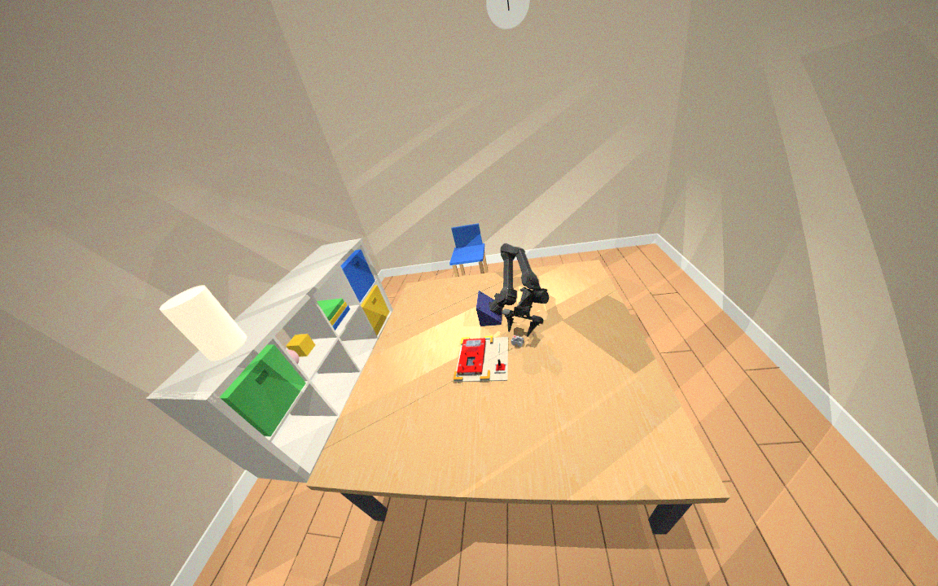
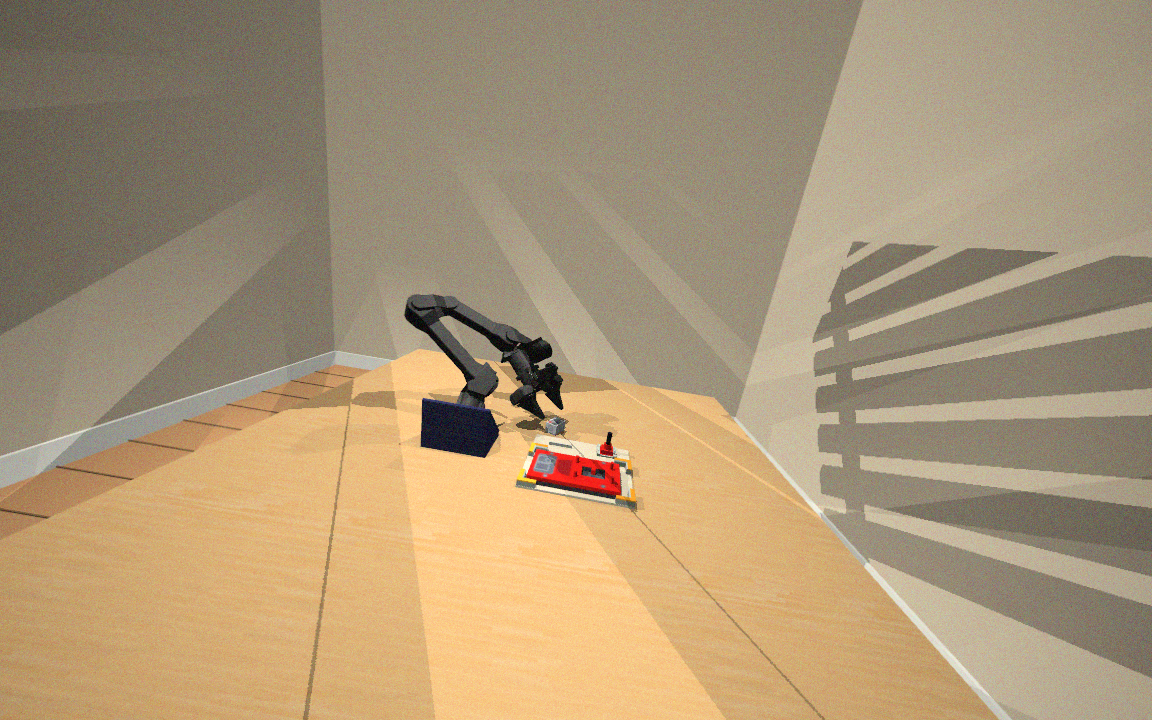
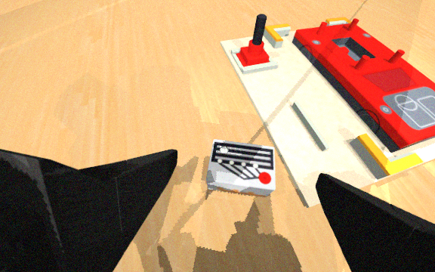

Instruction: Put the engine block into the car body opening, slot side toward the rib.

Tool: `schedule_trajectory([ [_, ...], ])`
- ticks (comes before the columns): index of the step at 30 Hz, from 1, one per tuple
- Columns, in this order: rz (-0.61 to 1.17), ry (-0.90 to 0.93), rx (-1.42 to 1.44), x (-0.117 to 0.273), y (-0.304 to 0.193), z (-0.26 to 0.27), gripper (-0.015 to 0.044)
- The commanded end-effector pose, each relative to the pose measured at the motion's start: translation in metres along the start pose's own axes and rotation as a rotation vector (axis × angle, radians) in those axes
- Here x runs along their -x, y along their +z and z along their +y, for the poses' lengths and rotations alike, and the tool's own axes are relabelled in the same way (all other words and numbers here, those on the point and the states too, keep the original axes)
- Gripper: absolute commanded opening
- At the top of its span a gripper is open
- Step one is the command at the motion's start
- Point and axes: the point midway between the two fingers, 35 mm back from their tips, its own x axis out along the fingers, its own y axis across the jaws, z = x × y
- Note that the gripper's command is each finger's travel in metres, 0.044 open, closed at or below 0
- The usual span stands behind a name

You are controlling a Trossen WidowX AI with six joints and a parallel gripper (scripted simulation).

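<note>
The engine block (image 1: 517,341) (image 2: 554,427) (image 3: 242,168) is a small grey-white block with black stripes and a red dot on top. It lies on the table beside the near corner of the cream board (image 1: 493,356) (image 3: 278,87). My gripper (image 1: 519,332) (image 2: 550,412) (image 3: 245,168) is open and empty above the block, its fingers apart on either side of it in the wrist view. The red car body (image 1: 478,353) (image 2: 562,474) (image 3: 353,79) lies on the board. Its dark opening (image 3: 361,49) is empty, and a small red rib juts in from one side. The block's slot is not clearly visible.
A red gear lever with a black stick (image 1: 500,367) (image 2: 606,447) (image 3: 253,57) stands upright in a pale frame on the board. A thin grey bar (image 3: 310,125) and yellow corner pieces rise from the board. Red posts stand around the opening. A navy wedge (image 1: 487,309) (image 2: 457,428) stands beside the arm's base.
</note>
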Motion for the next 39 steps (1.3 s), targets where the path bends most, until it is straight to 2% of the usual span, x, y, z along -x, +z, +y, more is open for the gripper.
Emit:
schedule_trajectory([
  [1,0.040,-0.050,-0.050,-0.001,-0.001,-0.004,0.0440],
  [19,0.255,-0.309,-0.405,-0.004,-0.002,-0.016,0.0440],
  [39,0.484,-0.540,-0.929,-0.003,0.008,-0.012,0.0440],
])
